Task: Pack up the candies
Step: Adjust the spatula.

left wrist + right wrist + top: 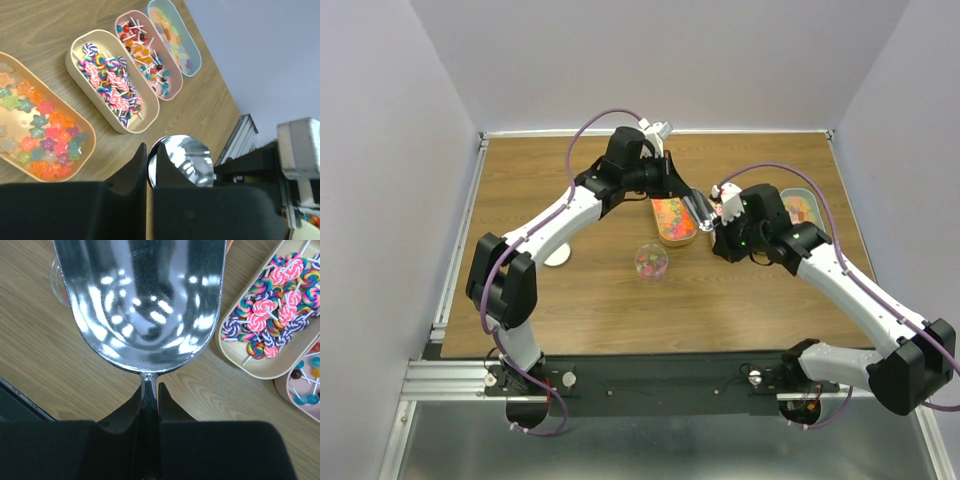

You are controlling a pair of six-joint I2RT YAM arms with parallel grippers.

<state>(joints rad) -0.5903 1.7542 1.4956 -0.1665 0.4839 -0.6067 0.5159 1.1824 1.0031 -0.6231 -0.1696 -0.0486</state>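
Table (pixel 600 300) of wood grain carries all items. Left gripper (pixel 150 150): fingers nearly pressed together with a thin slit between them; whether anything is pinched cannot be told. Right gripper (pixel 150 388): clamped on the handle of the metal scoop (pixel 145 305). Orange tray (pixel 677 241), close by both grippers, holds the candies (pixel 40 135), star-shaped and multicoloured. Clear cup (pixel 651 262), just in front of it, holds a few more.

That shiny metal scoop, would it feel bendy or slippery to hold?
The shiny metal scoop looks rigid, so it probably won't bend. Its mirror-polished bowl suggests contents would slide out easily. The right tool pinches only the thin handle, so the wide bowl might twist under load.
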